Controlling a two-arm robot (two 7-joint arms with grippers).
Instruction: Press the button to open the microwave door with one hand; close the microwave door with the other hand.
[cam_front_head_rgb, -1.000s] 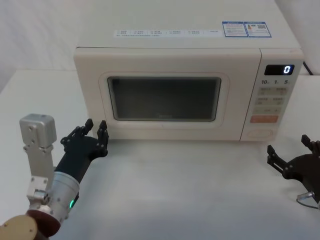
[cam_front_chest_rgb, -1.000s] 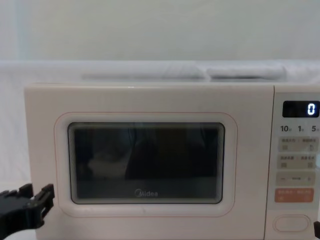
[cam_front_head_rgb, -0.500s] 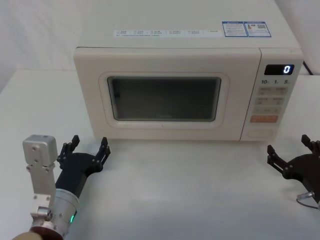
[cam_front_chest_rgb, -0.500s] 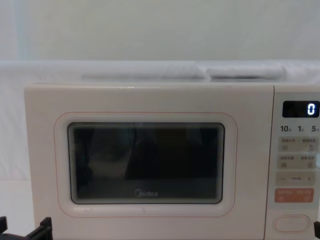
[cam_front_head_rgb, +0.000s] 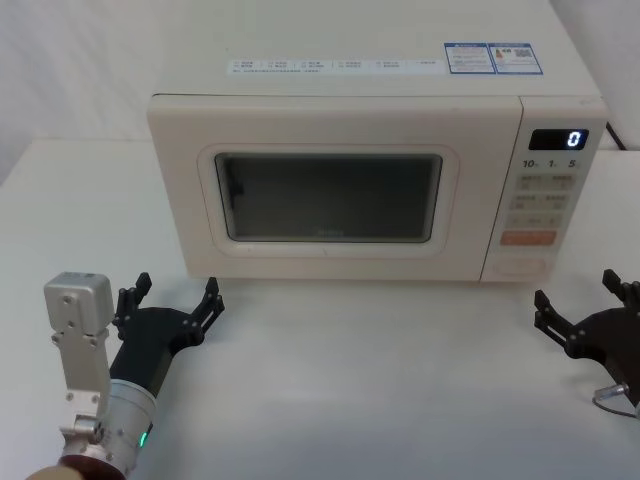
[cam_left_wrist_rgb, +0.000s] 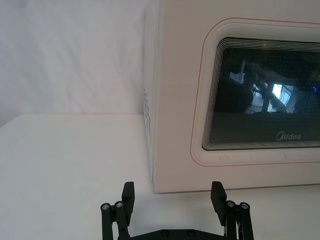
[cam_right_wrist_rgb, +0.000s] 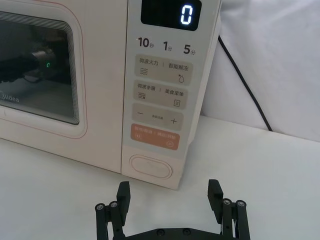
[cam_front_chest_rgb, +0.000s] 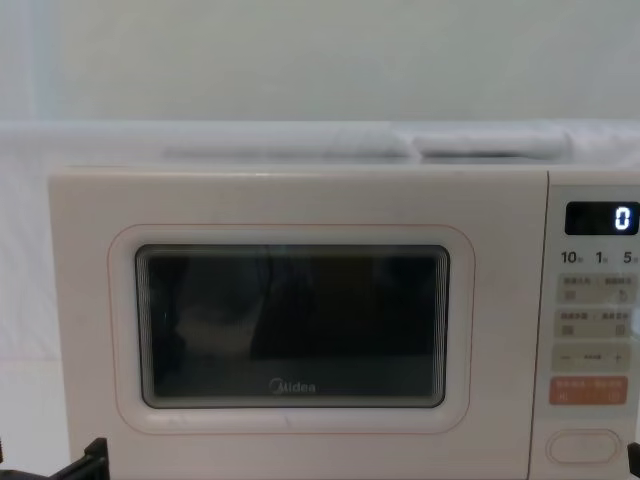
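Door: the microwave door (cam_front_head_rgb: 325, 196) sits shut.
My left pincer (cam_front_head_rgb: 172, 301): spread open, empty, near the door's lower left corner.
My right pincer (cam_front_head_rgb: 585, 315): open, empty, before the button (cam_right_wrist_rgb: 150, 166).

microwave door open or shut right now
Shut. The microwave door sits flush with the control panel, with no gap at its edge. Both the left gripper and right gripper are off it, open.

1 microwave (cam_front_head_rgb: 340, 150), 1 door (cam_front_head_rgb: 330, 190), 1 wide button (cam_front_head_rgb: 522, 267), 2 end effectors, left (cam_front_head_rgb: 170, 298), right (cam_front_head_rgb: 580, 300)
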